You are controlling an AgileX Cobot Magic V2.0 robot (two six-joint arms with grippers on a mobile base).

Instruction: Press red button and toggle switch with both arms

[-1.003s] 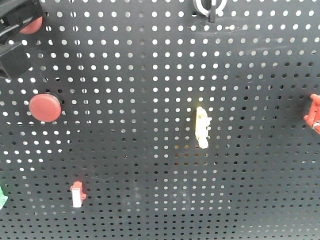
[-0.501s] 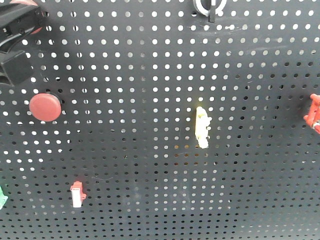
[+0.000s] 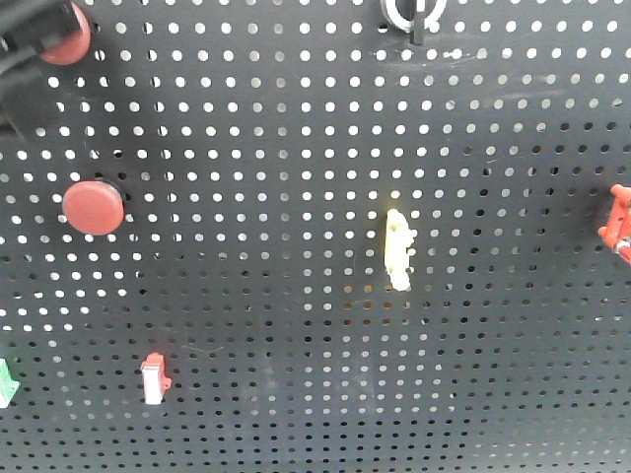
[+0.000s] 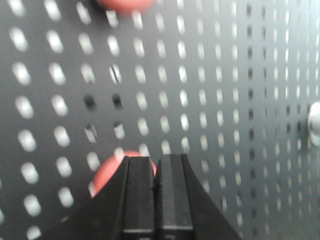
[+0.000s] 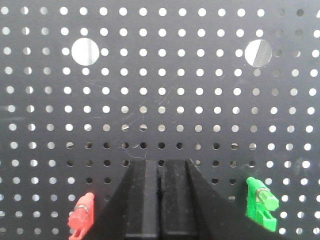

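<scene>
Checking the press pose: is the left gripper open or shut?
Shut. In the left wrist view the left gripper shows its two black fingers meeting with no gap, in front of a red button.

The pegboard (image 3: 493, 394) is seen as dark grey, patterned all over with an even grid of small pale holes. The lower red button (image 3: 94, 207) and the upper red button (image 3: 67, 44) are coloured a dull red. The toggle switch (image 3: 414, 15) is black within a white-silver ring. The rocker piece (image 3: 398, 251) is pale yellow, and the small switch (image 3: 155, 379) is red and white. A red peg (image 5: 81, 218) and a bright green peg (image 5: 261, 204) are shown, and the left gripper (image 4: 156, 160) and right gripper (image 5: 160, 164) are black.
</scene>
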